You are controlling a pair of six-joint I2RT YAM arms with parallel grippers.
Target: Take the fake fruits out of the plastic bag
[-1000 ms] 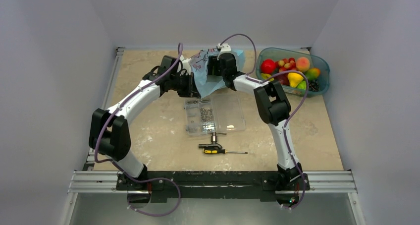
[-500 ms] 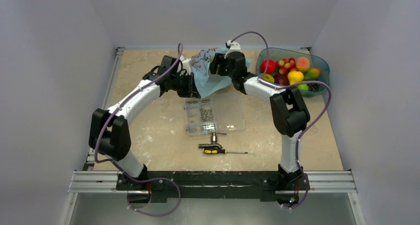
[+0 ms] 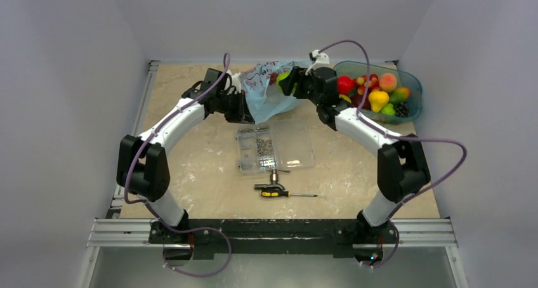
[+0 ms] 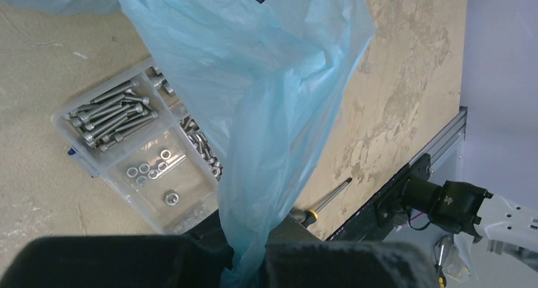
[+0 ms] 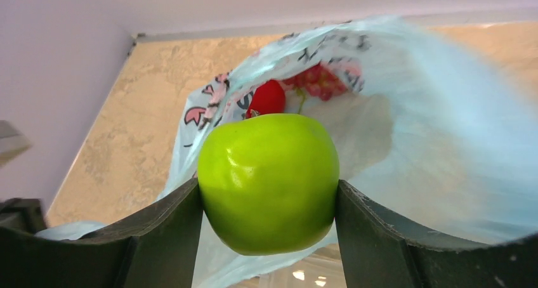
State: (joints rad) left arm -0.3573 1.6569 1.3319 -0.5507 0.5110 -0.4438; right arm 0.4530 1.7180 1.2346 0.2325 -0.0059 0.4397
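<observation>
The left arm bends out to the left at its elbow and reaches toward the far middle of the table (image 3: 209, 167). Its left gripper (image 3: 243, 108) is pinched tight on a gathered fold of the plastic bag (image 3: 261, 96), a thin, crinkly, pale blue film with pink and dark prints. (In the left wrist view the film (image 4: 254, 78) falls in soft pleats into the closed fingers, above a clear compartment box (image 4: 146, 167) of steel bolts and washers.)

At the bag's open mouth is the green apple (image 5: 268, 180), smooth, glossy and round, squeezed between the dark fingers of the right gripper (image 5: 268, 196). Behind it, inside the bag, lie a red round fruit (image 5: 266, 98) and a pinkish cluster.

The right arm folds out to the right, its forearm slanting back-left. Farthest right stands a rigid teal tub (image 3: 413, 85) of mixed fruits.
</observation>
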